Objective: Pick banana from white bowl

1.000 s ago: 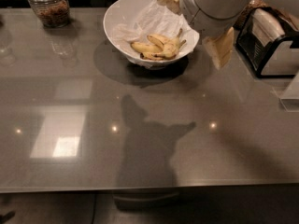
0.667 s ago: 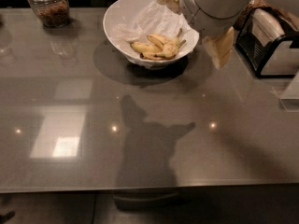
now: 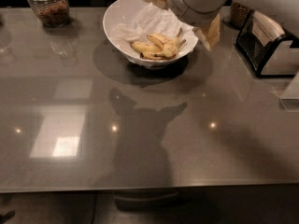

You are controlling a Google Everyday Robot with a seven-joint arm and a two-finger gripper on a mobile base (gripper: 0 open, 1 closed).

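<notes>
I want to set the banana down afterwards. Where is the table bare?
The table is bare across its whole near half, in front of the white bowl; so is the strip between the glass jar and the bowl. It is crowded far right: the gripper hangs open over the bowl's rim, next to the black holder.

One camera: high above the table's (image 3: 70,101) near edge, angled down toward far edge, mid-range; gripper (image 3: 184,20) near far edge, right of centre.
</notes>
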